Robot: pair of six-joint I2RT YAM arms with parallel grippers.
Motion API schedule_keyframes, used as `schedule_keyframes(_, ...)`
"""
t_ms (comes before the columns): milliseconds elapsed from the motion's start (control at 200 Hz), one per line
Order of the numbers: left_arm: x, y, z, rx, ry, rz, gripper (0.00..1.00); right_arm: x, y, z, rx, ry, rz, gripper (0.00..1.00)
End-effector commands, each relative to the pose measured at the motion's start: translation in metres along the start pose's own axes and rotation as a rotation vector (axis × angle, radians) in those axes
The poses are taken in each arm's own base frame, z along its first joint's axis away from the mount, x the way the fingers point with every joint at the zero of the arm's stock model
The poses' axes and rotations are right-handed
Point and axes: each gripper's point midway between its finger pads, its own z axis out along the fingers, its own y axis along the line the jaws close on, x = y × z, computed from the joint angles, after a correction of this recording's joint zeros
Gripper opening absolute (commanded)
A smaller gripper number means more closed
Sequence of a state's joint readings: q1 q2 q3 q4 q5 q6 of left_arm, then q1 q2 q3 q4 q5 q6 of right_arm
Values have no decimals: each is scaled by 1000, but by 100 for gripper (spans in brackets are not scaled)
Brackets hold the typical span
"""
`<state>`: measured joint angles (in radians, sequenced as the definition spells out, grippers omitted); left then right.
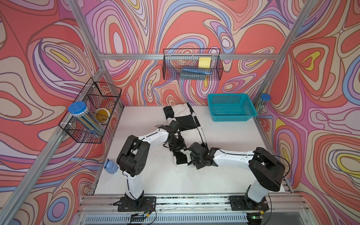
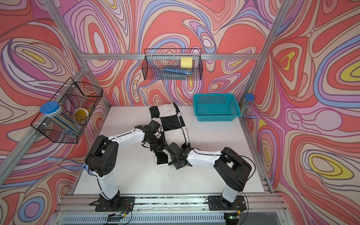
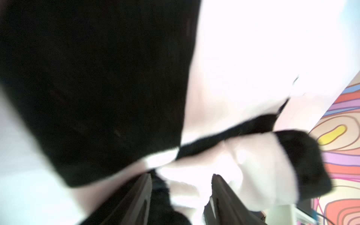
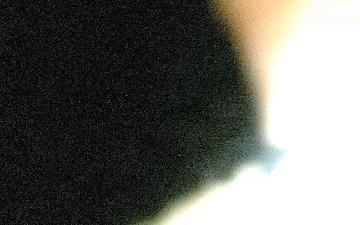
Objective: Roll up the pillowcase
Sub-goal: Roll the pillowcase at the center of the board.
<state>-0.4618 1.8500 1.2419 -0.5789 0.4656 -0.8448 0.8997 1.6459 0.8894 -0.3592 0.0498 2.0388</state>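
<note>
The pillowcase point(image 1: 187, 118) is a soft, fuzzy, black-and-white checked cloth. It lies on the white desk point(image 1: 155, 175) folded into a long strip that runs from the back wall toward the front middle, well apart from the teal basket point(image 1: 230, 107) at the back right. It looks light and completely limp. It should sag and bunch wherever it is lifted, and its plush pile should give the pads plenty of friction, so slipping is less of a worry than uneven layers creeping apart. A roll would best be started at the near short end, with one hold toward each side edge so the turn stays square across the strip. In both top views the arms meet over the near part of the strip, where the cloth is rumpled and narrowed. The left arm point(image 1: 155, 135) reaches onto its left edge and the right arm point(image 1: 231, 155) comes in at the near right corner. In the left wrist view the left fingers point(image 3: 132, 198) stand apart. A bunched fold of white and black cloth sits in the gap between them and touches them, but does not look pinched. A large black square of the pillowcase point(image 3: 97, 78) spreads beyond the tips. The right fingers are hidden. The right wrist view is only darkness and glare, likely from cloth against the lens, and from above the wrist covers them. I cannot tell whether they are apart, together, or clamped on the cloth.
</note>
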Motion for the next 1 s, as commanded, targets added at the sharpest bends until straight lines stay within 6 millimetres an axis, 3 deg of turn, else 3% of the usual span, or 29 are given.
schedule_keyframes(0, -2, 13, -12, -55, -34, 40, 60, 4, -53, -21, 205, 80, 51, 5)
schedule_keyframes(70, -1, 13, -13, -48, -31, 54, 59, 8, -55, -39, 251, 93, 14, 5)
schedule_keyframes(190, 8, 11, -12, -11, -24, 58, 57, 14, -37, -57, 257, 103, -46, 8)
schedule_keyframes(406, 26, 18, -3, -16, 30, 71, 55, 9, 8, -40, 267, 133, -113, 12)
schedule_keyframes(526, 30, 24, -7, -32, 15, 72, 56, 1, 31, -38, 255, 136, -153, 23)
schedule_keyframes(701, 15, 26, -36, -73, -91, 84, 60, -10, 50, -25, 250, 130, -180, 29)
schedule_keyframes(786, 1, 31, -61, -111, -178, 80, 68, -11, 57, -20, 249, 138, -198, 33)
schedule_keyframes(916, -20, 37, -98, -147, -288, 79, 72, -14, 69, -13, 232, 134, -219, 37)
schedule_keyframes(991, -22, 33, -104, -138, -293, 107, 71, -18, 77, -10, 220, 128, -227, 40)
